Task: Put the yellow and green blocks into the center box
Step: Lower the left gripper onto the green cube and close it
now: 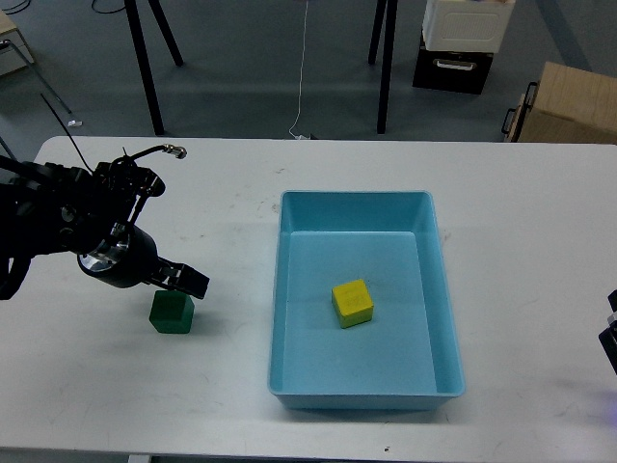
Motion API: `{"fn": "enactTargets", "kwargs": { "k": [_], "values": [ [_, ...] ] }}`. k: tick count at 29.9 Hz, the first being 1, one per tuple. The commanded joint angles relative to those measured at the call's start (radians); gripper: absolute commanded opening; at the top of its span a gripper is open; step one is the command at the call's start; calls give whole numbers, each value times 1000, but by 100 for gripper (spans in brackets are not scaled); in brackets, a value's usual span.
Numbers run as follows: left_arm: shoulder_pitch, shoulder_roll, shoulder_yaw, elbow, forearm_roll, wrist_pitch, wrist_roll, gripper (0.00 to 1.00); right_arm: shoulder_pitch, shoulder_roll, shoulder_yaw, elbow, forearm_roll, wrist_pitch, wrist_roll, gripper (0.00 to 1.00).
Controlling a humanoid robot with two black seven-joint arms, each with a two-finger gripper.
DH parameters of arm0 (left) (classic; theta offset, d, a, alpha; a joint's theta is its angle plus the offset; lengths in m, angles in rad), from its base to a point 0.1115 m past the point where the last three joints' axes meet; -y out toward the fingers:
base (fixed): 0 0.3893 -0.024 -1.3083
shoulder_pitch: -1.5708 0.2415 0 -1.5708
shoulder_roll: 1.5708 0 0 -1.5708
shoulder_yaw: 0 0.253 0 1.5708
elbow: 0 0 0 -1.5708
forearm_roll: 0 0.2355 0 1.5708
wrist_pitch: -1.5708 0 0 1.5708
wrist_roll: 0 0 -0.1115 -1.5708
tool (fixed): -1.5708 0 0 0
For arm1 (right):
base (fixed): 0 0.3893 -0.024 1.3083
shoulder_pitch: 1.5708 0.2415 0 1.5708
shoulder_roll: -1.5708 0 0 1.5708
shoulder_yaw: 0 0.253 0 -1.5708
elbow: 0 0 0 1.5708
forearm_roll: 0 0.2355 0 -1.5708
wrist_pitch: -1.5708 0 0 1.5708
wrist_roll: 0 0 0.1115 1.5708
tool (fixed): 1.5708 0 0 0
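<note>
1. The left gripper (190, 282) hangs just above and beside the green block (172, 313), which sits on the white table (521, 289) left of the tray. Its fingers show dark and foreshortened, so I cannot tell whether they are apart or together.
2. Risk: coming down off-centre could nudge the block aside or tip it from a corner pinch.
3. Risk: carried low, the block might clip the near-left rim of the light-blue tray (289, 207).
4. The right arm barely shows at the right edge; its gripper is out of view.
5. Count: one green block outside, one yellow block (353, 303) already inside, one tray.
</note>
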Motion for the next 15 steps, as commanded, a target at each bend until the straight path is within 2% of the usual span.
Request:
{"fn": "enactTargets", "kwargs": {
  "k": [1, 7, 15],
  "values": [
    [55, 1, -29, 18, 3, 0, 2, 100, -2, -1, 0, -2, 0, 0, 0, 100],
    [107, -8, -65, 66, 12, 0, 2, 100, -3, -3, 2, 0, 0, 0, 0, 100],
    [128, -5, -76, 67, 54, 0, 2, 97, -3, -3, 2, -2, 0, 0, 0, 100]
  ]
}}
